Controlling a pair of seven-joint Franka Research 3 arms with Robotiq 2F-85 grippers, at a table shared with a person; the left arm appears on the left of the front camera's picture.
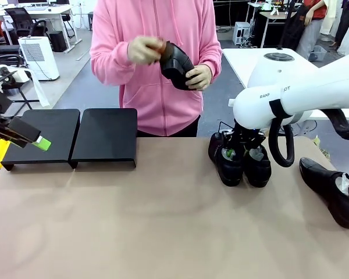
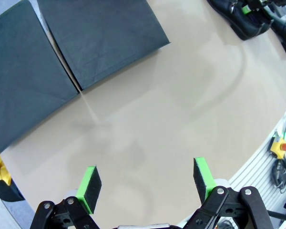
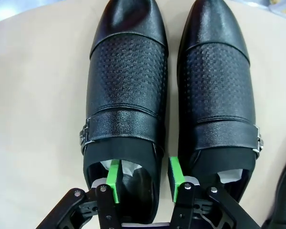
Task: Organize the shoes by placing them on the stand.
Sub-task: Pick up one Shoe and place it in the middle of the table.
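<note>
Stand (image 1: pixel 104 136) left (two trays); shoe pair (image 1: pixel 244 165) side by side, third shoe (image 1: pixel 331 192) right, fourth shoe (image 1: pixel 175 65) aloft

- shoes (image 3: pixel 126 71): glossy black, dotted-embossed vamp panels, silver buckles (image 3: pixel 84 136)
- stand (image 1: pixel 104 135): matte black
- table (image 1: pixel 163 232): tan
- person's hoodie (image 1: pixel 157 87): pink
- right gripper (image 3: pixel 144 172) pads (image 3: pixel 114 183): green

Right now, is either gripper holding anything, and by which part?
Nothing gripped yet. The right gripper straddles the side wall of one shoe at its opening, jaws apart; the left gripper hangs open over the table.
</note>
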